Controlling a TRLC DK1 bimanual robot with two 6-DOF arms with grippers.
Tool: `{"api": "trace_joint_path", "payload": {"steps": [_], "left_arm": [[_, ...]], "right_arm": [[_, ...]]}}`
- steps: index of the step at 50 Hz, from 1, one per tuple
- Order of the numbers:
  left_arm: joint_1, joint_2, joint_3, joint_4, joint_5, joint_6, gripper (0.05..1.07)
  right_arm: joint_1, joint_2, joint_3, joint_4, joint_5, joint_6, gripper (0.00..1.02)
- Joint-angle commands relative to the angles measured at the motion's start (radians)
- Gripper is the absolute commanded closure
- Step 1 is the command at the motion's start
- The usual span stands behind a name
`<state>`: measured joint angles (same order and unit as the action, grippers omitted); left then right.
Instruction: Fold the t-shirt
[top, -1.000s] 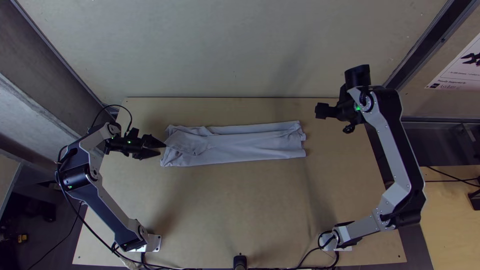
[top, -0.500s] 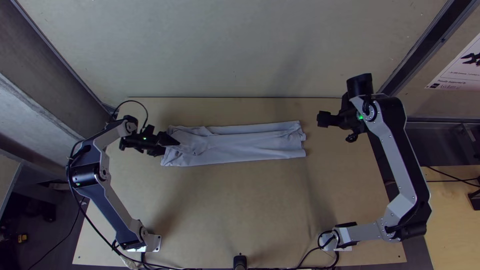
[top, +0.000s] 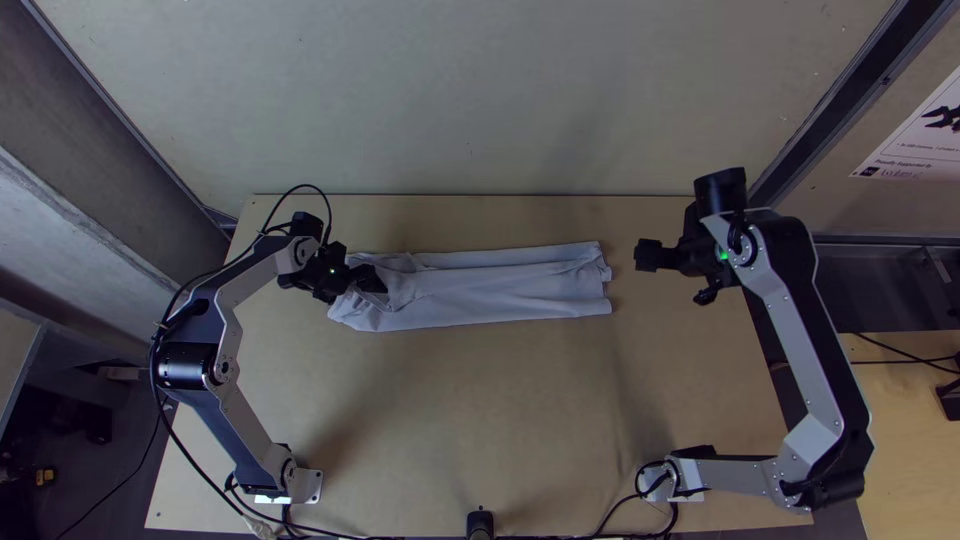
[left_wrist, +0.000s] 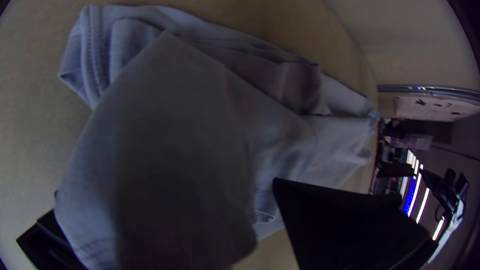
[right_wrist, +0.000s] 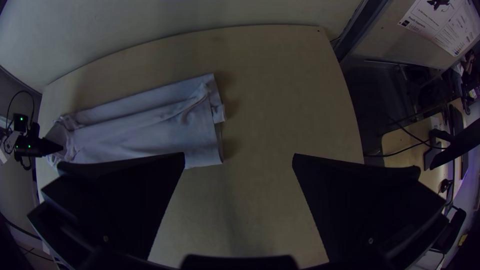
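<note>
Black cables (top: 345, 537) run along the near edge of a light wooden table (top: 480, 420), linking the mounting bases of two robot arms, one toward each near corner. From each base an arm bends outward, then away from me over the board. Farther in lies the task's cloth, a pale grey T-shirt (top: 490, 295), on the far half of the table. It is folded into a long, narrow band running side to side, with a lengthwise fold edge and some creasing. At its left end is the left gripper (top: 378, 280), its fingers (left_wrist: 350, 225) spread wide; a loose flap of shirt rises between them and partly covers one. A stitched hem (left_wrist: 92, 50) shows near that flap. Beyond the band's right end, well apart from the fabric, the right gripper (top: 641, 256) hangs above the table. Its fingers (right_wrist: 360, 200) are spread too, with bare wood visible in the gap. Behind the table's far edge stands a plain pale wall (top: 470, 100); off to the right, a white printed poster (top: 915, 135) is mounted.
</note>
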<state>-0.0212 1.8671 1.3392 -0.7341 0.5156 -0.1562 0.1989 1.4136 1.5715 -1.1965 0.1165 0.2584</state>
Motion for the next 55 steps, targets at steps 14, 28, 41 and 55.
{"api": "trace_joint_path", "payload": {"steps": [14, 28, 41, 55], "left_arm": [[-0.002, -0.045, -0.043, -0.024, -0.183, -0.039, 1.05], [0.144, -0.052, 0.101, -0.154, -0.276, 0.107, 1.05], [0.313, -0.036, 0.215, -0.225, -0.382, 0.296, 1.05], [0.417, -0.020, 0.342, -0.232, -0.566, 0.488, 1.05]], "right_arm": [[0.007, -0.104, -0.179, 0.109, 0.006, 0.027, 0.04], [-0.059, -0.117, -0.196, 0.210, 0.006, 0.007, 0.04], [-0.113, -0.117, -0.199, 0.259, 0.006, -0.008, 0.04], [-0.150, -0.123, -0.199, 0.261, 0.005, -0.036, 0.04]]}}
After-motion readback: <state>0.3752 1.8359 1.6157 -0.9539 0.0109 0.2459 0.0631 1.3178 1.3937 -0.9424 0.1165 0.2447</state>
